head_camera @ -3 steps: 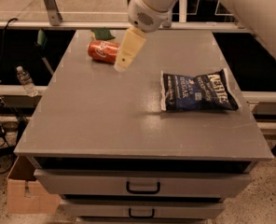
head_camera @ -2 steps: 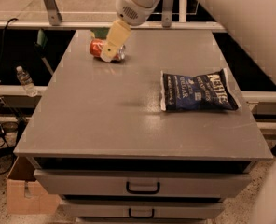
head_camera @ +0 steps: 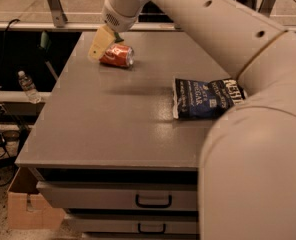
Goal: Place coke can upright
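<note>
Pincer: the cream two-finger gripper is still above the far-left part of the table, higher than the can and not touching it. A second ago it hung further right and clear of the can.
Grip state: cannot tell whether it is open or clamped.
Task thing: the small red aluminium coke can with silver ends lies on its side, one silver end turned right. It is in much the same spot as a second ago, so not yet lifted.
Meaning: reach is still under way. My reading is that the grasp is at hand, and tipping the can onto its base remains to be done.
Arm: the cream robot arm runs from the near right across to the can and hides the table's right edge.
Surface: flat grey tabletop, drawers below.
Nearby: crinkled dark blue chip bag lies flat, well apart to the right.
Obstruction: a green object lies just behind the can.
Off table: clear plastic water bottle at left; brown cardboard box on the floor.
</note>
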Motion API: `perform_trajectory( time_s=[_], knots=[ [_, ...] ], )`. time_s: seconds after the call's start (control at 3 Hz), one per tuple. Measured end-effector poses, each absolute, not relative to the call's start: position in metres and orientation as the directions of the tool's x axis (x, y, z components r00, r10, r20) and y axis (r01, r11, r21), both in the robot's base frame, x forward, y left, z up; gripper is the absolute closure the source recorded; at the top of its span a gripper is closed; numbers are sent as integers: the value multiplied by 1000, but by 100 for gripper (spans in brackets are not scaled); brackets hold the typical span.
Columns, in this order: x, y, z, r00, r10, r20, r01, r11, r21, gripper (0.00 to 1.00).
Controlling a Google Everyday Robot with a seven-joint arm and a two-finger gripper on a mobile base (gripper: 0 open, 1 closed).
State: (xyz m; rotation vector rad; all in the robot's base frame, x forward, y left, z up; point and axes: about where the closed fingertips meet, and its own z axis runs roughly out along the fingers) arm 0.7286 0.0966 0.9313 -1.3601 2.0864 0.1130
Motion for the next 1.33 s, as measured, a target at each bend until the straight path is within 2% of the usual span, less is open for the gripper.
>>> perform_trajectory(
  time_s=[0.67,1.0,1.33],
  knots=[
    [779,111,880,-381,-790,-480,-828,523,-203,0],
    [787,114,860,-414,-805,-425,-833,523,-179,0],
    [788,116,845,-433,-821,-371,-842,516,-159,15]
  ],
)
